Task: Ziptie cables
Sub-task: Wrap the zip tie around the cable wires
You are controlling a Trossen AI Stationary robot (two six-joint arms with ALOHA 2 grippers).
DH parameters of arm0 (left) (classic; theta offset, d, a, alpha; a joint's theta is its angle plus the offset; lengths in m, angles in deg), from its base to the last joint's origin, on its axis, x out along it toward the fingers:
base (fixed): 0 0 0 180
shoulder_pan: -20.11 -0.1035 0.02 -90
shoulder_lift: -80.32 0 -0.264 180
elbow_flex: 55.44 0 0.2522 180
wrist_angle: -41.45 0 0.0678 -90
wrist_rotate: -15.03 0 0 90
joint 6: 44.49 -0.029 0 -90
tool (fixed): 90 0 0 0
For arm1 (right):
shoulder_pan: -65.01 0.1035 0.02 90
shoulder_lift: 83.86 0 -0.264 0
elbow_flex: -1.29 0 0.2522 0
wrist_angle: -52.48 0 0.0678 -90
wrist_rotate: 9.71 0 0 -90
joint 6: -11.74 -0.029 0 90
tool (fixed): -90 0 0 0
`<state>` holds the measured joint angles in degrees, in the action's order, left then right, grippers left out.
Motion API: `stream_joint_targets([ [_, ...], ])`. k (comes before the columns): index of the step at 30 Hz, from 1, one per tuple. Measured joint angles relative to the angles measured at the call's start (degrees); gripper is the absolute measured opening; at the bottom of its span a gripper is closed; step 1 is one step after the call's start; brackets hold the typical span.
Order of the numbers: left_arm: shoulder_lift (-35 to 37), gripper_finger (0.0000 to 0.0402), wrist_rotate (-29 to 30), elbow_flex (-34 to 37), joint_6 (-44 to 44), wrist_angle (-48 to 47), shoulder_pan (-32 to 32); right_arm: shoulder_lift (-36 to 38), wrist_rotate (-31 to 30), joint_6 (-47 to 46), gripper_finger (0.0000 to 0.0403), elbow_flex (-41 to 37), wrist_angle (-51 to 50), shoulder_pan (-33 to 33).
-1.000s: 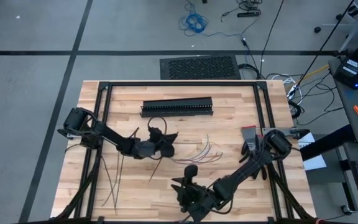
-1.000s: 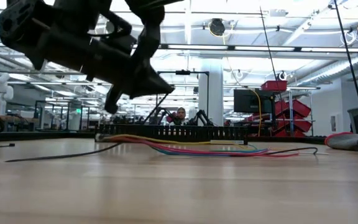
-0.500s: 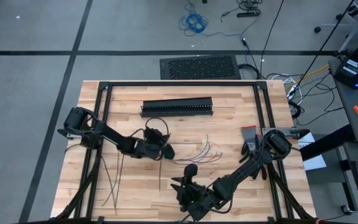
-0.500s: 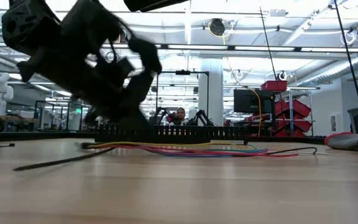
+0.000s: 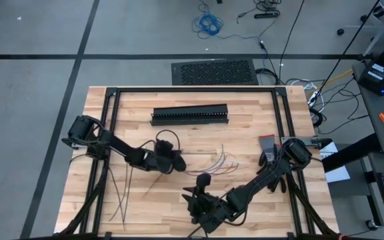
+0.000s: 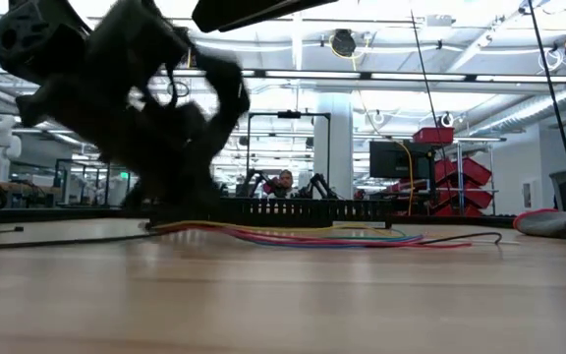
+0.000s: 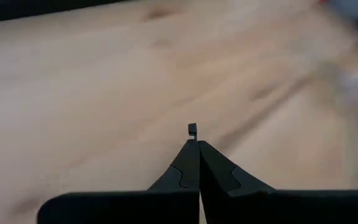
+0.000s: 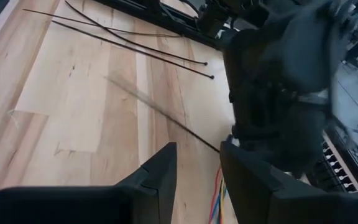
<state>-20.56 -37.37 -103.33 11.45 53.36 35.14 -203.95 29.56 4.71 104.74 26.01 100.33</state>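
A long black slotted duct (image 5: pixel 190 115) lies across the wooden table's (image 5: pixel 245 133) far side.

Cables (image 5: pixel 217 162) between duct (image 5: pixel 189 115) and right hand (image 5: pixel 199 200)

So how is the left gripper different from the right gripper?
The left gripper is shut, while the right gripper has its fingers apart. The left gripper seems to pinch a thin ziptie; the right gripper holds nothing. The left gripper is mid-table beside the cables; the right gripper is nearer the table's front edge. Both are dark with two fingers.
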Motion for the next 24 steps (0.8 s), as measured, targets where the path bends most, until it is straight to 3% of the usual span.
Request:
stream_joint_targets([
  [5, 0.0, 0.0000, -0.5, -0.3, -3.6, 13.2, -0.2, 0.0, 0.0, 0.2, 0.0116, 0.0, -0.1, 0.0],
  [15, 0.0, 0.0000, -1.6, -6.9, -11.5, 20.9, -0.4, 0.0, -3.7, -4.5, 0.0116, 0.0, -7.0, 3.0],
  [20, -0.8, 0.0000, -2.0, -10.3, -14.1, 17.9, -1.1, 0.1, -4.6, -8.9, 0.0116, 0.0, -10.2, 3.8],
  [24, -3.8, 0.0000, -1.9, -10.6, -11.3, 11.6, -2.0, -0.2, -3.3, -12.9, 0.0116, 0.0, -12.9, 2.9],
])
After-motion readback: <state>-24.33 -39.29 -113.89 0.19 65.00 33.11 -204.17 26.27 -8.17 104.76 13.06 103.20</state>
